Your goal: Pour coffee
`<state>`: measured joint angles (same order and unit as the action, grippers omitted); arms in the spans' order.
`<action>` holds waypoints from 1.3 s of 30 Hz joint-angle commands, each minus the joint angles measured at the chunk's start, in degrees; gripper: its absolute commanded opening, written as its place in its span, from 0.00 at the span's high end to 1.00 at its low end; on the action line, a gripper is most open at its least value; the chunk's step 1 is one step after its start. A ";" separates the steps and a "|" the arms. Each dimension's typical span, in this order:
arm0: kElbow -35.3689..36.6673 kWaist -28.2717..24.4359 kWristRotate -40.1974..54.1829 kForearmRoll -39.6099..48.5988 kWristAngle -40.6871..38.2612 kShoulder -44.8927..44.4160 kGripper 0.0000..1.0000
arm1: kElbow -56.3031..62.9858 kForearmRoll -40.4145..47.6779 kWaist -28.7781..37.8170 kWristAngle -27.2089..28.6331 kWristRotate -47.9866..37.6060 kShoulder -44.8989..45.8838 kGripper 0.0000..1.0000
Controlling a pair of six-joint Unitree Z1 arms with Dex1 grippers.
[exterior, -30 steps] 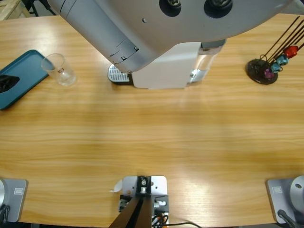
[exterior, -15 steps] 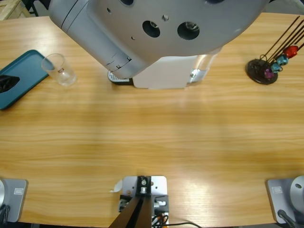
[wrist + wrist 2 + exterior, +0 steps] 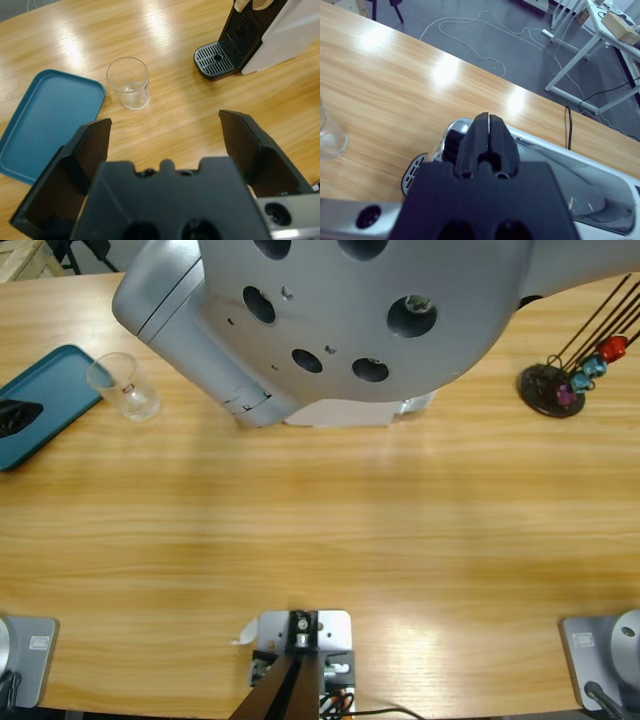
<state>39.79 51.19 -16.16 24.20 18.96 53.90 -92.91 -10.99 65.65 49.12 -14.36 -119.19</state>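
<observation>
The coffee machine [image 3: 270, 30], white with a black front and a grated drip tray [image 3: 215, 59], stands at the upper right of the left wrist view. An empty clear glass [image 3: 129, 82] stands on the table left of it, beside a teal tray [image 3: 47, 122]. My left gripper [image 3: 165, 122] hovers open, short of the glass and over the tray's edge. My right gripper [image 3: 489, 117] is shut with nothing in it, right above the machine's silver top [image 3: 580, 172]. In the high view a silver elbow [image 3: 350, 310] hides nearly all of the machine [image 3: 335, 416]; the glass [image 3: 125, 386] shows at the left.
A black stand with coloured capsules on wire stems [image 3: 560, 385] sits at the table's far right. The teal tray [image 3: 50, 390] lies at the left edge with a black shape on it. Beyond the table's far edge, the floor holds cables [image 3: 485, 30] and white table legs [image 3: 575, 60].
In the high view the silver elbow has swung lower and to the left, now covering the machine's drip tray and most of its white body. The glass and tray have not moved.
</observation>
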 commanded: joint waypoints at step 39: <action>-3.77 -9.90 -6.08 -20.15 7.71 31.46 0.06 | 45.54 -17.75 -0.06 -35.66 -5.50 50.02 0.00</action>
<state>38.03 41.67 -19.74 4.82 24.57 79.49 -51.21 -31.08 65.65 14.97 -19.13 -70.61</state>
